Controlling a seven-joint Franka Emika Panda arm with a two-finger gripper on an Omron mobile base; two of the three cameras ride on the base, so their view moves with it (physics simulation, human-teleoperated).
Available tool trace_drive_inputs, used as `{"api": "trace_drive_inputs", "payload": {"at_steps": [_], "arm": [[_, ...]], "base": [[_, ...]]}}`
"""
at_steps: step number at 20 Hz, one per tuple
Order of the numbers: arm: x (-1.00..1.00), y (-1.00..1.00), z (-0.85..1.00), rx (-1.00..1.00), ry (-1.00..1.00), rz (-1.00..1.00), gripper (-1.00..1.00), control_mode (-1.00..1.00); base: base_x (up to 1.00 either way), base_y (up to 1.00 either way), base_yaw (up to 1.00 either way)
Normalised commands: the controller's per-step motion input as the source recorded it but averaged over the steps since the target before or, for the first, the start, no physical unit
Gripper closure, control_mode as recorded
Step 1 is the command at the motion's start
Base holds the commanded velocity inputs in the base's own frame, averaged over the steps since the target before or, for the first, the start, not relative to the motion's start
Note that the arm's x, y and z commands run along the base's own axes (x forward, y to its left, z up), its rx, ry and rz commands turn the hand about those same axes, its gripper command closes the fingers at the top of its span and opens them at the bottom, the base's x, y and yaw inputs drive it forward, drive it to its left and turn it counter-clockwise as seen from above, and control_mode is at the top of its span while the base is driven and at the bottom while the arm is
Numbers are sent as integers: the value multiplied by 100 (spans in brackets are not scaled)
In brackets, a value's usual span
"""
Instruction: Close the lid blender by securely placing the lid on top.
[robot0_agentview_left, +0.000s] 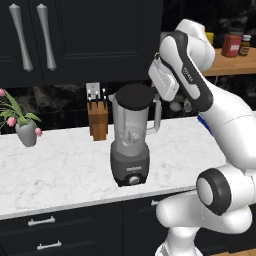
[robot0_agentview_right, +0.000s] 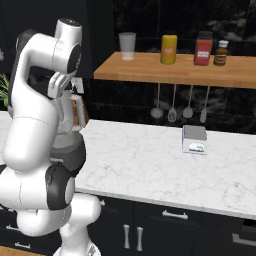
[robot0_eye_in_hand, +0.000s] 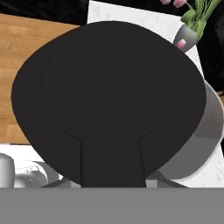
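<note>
Claw: your gripper (robot0_agentview_left: 161, 98) is closed on the lid's tab, its fingertips hidden behind the lid.
Lid: the black lid (robot0_agentview_left: 135, 95) lies directly ahead of your claw, flat over the jar's mouth. In the hand view the lid (robot0_eye_in_hand: 109, 100) looks slightly off-centre; whether it is seated you cannot tell.
Blender: the blender (robot0_agentview_left: 131, 145) stands below your claw on the marble counter (robot0_agentview_left: 60, 170).
Why: holding the tab keeps the disc level for lowering.
Beyond: knife block (robot0_agentview_left: 97, 119) and flower vase (robot0_agentview_left: 26, 132) sit past the jar, clear of your claw.
</note>
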Motion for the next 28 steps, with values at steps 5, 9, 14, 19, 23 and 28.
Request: {"api": "trace_drive_inputs", "payload": {"at_steps": [5, 9, 14, 19, 23, 28], "arm": [[2, 0, 0, 0, 3, 0, 100, -100], [0, 0, 0, 0, 1, 0, 100, -100], [5, 3, 1, 0, -4, 0, 100, -100], [17, 10, 6, 0, -6, 0, 100, -100], [23, 4, 2, 0, -2, 0, 100, -100], [29, 7, 9, 0, 0, 0, 100, -100]], "base": [[0, 0, 0], [0, 0, 0], [0, 0, 0], [0, 0, 0], [0, 0, 0], [0, 0, 0]]}}
